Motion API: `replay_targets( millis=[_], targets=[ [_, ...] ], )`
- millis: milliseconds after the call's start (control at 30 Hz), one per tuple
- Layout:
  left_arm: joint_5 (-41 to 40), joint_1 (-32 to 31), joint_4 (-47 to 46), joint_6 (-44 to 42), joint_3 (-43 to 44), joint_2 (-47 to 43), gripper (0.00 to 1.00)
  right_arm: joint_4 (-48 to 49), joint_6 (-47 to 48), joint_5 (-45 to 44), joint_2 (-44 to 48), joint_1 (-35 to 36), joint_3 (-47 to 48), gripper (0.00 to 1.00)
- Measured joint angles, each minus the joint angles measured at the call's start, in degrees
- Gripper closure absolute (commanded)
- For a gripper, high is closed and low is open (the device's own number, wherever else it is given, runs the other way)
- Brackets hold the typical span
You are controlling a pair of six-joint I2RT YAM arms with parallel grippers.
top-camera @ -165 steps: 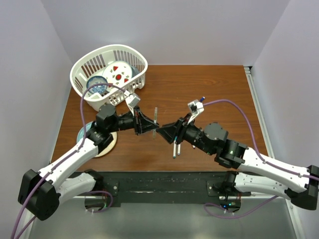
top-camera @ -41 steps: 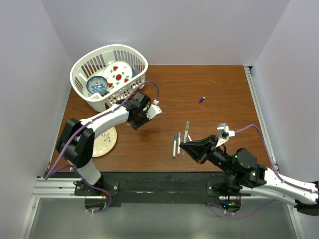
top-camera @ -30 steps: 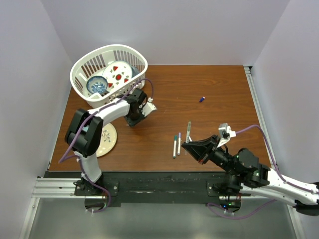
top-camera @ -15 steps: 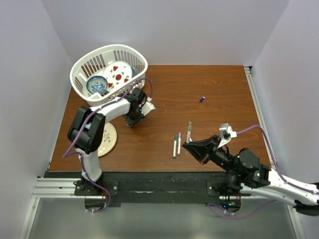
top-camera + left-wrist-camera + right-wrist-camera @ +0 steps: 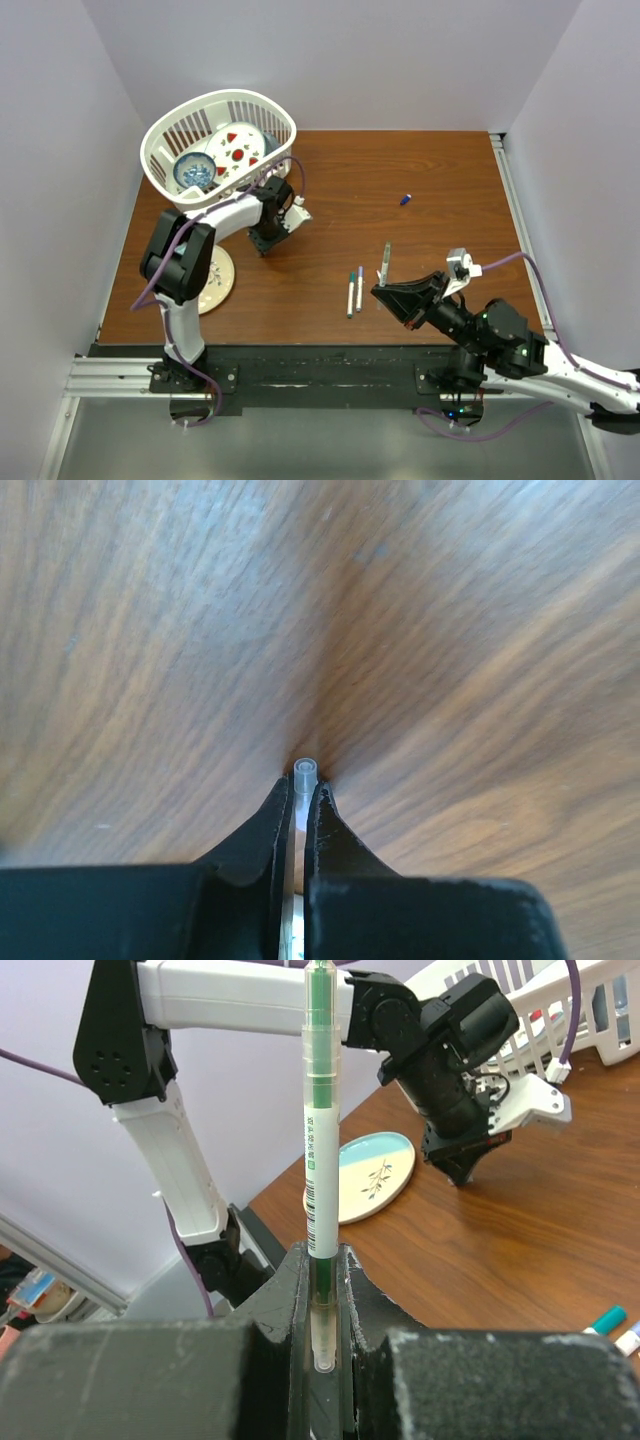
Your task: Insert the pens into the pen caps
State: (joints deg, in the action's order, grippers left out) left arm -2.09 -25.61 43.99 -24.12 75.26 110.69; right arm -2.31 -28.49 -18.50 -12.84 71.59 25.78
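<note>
My right gripper [image 5: 383,291] [image 5: 320,1260] is shut on a white pen [image 5: 386,260] [image 5: 321,1150] with a green core. That pen stands upright, its clear end down between the fingers. My left gripper [image 5: 264,243] [image 5: 297,786] points down at the table beside the basket. It is shut on a slim pale pen [image 5: 304,770], whose translucent round end pokes past the fingertips close to the wood. Two more pens [image 5: 351,293] [image 5: 359,288] lie side by side mid-table, one with a green end, one with a purple end. A small blue pen cap [image 5: 405,199] lies alone further back.
A white slatted basket [image 5: 283,152] holding patterned dishes sits at the back left corner. A pale plate [image 5: 216,283] [image 5: 375,1173] lies near the left arm. White walls close in on three sides, and a metal rail [image 5: 510,200] runs along the table's right edge.
My left gripper has closed on the slim pen beside the basket. My right gripper has drifted slightly to the right and has closed on its upright pen.
</note>
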Motion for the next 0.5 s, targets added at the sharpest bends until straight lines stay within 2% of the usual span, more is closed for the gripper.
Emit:
replay_targets(
  millis=[300,500],
  targets=[
    [12.5,0.3,-1.0,9.4,1.6,-1.9,1.00,-1.3,-1.1,-0.4,-6.8,0.0,0.5,1.00],
    [21.9,0.4,-13.9,24.6,-4.6,-16.3,1.00,3.1,-0.5,3.1,-14.8,0.0,-3.5,1.00]
  ],
)
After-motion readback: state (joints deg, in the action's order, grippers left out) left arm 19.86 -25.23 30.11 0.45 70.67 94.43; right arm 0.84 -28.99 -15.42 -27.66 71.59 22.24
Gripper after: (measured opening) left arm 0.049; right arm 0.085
